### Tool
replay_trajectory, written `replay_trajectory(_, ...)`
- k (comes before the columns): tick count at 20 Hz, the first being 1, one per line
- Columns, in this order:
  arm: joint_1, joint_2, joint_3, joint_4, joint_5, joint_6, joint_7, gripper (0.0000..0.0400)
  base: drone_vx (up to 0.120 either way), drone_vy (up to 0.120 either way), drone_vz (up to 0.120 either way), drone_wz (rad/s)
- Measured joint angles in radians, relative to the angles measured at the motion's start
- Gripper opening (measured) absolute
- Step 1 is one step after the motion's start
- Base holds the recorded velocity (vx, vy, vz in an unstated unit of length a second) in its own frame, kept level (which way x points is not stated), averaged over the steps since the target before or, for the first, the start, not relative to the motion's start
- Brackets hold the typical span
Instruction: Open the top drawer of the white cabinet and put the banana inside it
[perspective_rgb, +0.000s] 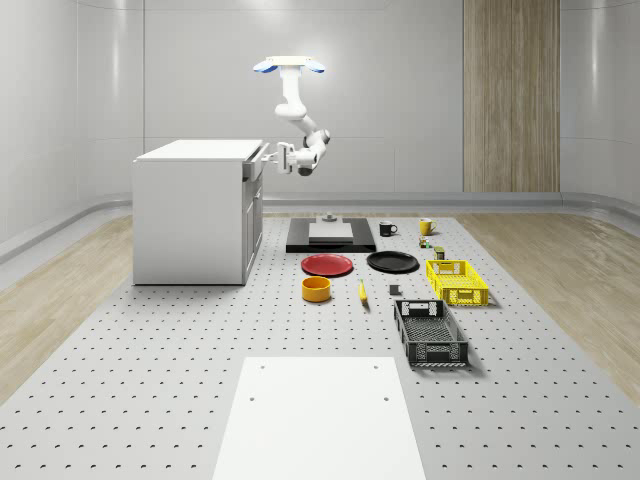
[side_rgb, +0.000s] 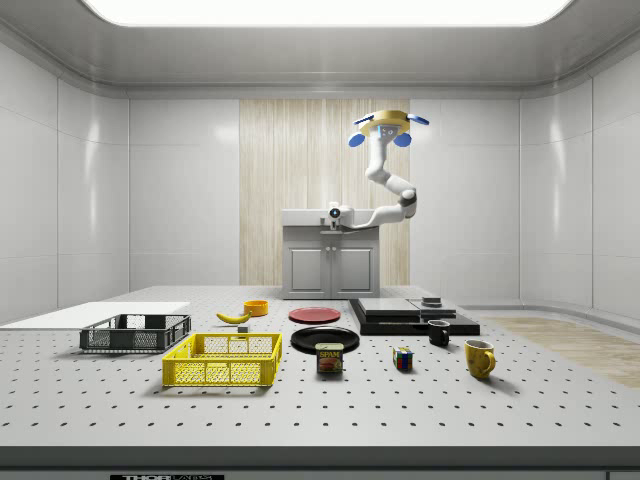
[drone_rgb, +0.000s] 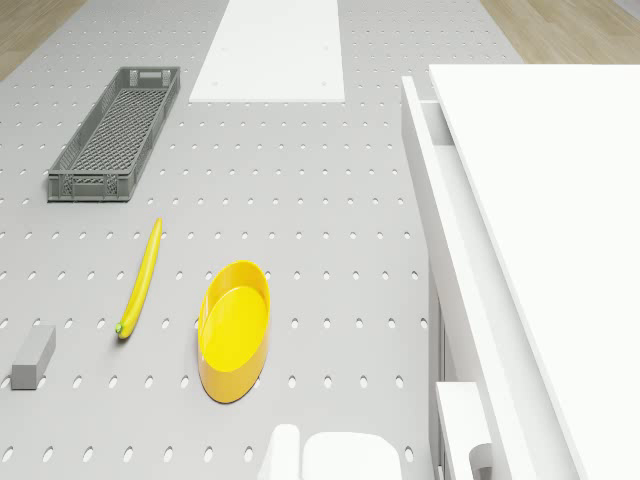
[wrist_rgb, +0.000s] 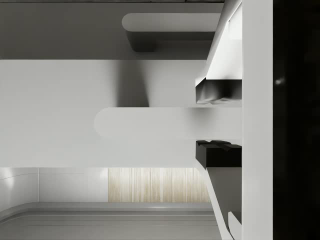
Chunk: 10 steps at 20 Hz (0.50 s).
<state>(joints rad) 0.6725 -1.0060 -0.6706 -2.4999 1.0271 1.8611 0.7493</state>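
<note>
Pincer (perspective_rgb: 271, 156) sits at the top drawer (perspective_rgb: 254, 164) of the white cabinet (perspective_rgb: 190, 210), its fingers (wrist_rgb: 218, 153) closed around the drawer's handle (wrist_rgb: 145, 123). Drone (perspective_rgb: 289, 66) hovers to the right of the cabinet in the whole-scene view, above the left edge of the black slab. Drawer looks pulled out a little. Banana (perspective_rgb: 362, 292) lies flat on the tabletop, just right of the yellow bowl (perspective_rgb: 317, 289) and well apart from the cabinet. It should be light, soft and easily bruised; a gentle hold across its middle seems best
</note>
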Motion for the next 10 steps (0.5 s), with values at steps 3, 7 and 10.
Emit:
replay_trajectory(3, 0.0, -0.005, -0.015, 0.006, -0.015, -0.011, 0.005, 0.0105, 0.0, 0.0, 0.0, 0.0)
replay_trajectory(7, 0.0, -0.012, -0.035, 0.014, -0.036, -0.025, 0.012, 0.0235, 0.0, 0.0, 0.0, 0.0)
replay_trajectory(10, 0.004, -0.016, -0.039, 0.015, -0.041, -0.024, 0.015, 0.0322, 0.0, 0.0, 0.0, 0.0)
